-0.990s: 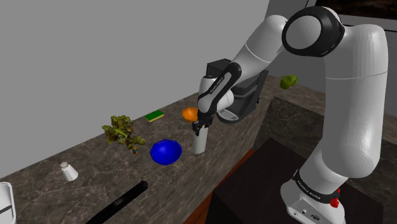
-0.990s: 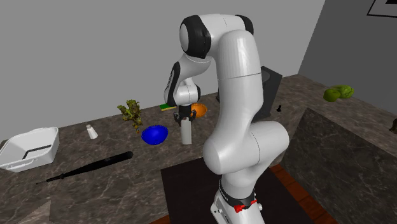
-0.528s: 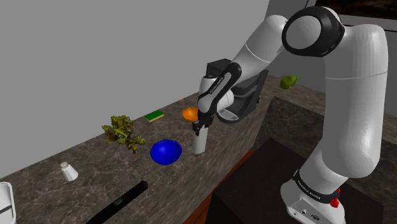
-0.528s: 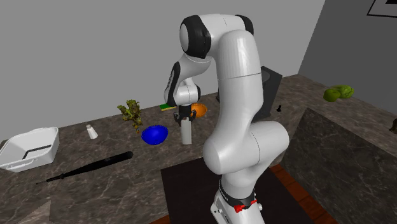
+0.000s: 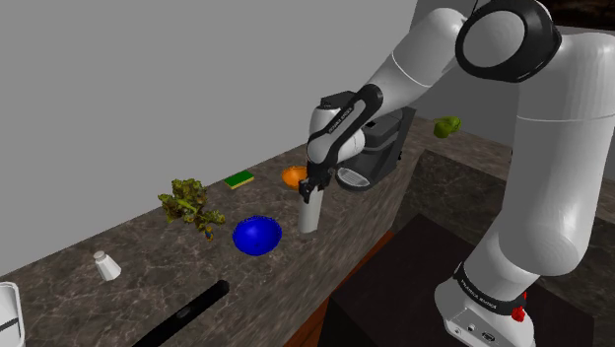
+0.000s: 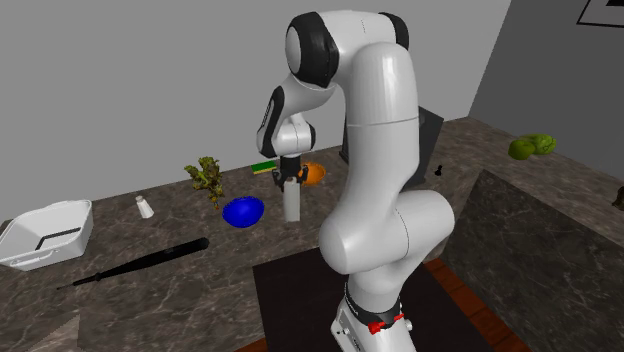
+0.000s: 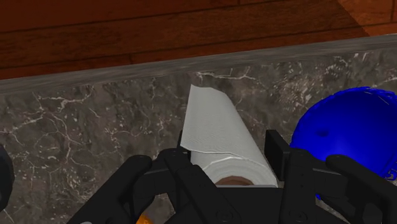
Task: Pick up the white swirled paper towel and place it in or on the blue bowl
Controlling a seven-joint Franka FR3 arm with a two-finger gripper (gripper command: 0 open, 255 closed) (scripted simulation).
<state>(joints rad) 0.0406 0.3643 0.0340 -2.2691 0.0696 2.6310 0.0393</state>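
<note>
The dark marbled worktop [image 5: 148,258] is carrying a blue bowl [image 5: 256,235], leafy greens [image 5: 189,202], a green sponge [image 5: 238,179] and an orange [image 5: 293,176]

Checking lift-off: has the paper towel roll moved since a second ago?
Yes. The paper towel roll has risen slightly against the blue bowl, clasped by the gripper.

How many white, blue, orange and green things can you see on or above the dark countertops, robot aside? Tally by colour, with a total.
White: 3 (paper towel roll, small shaker, tray)
Blue: 1 (bowl)
Orange: 1 (round fruit)
Green: 3 (sponge, leafy bunch, lumpy thing)
Total: 8
</note>
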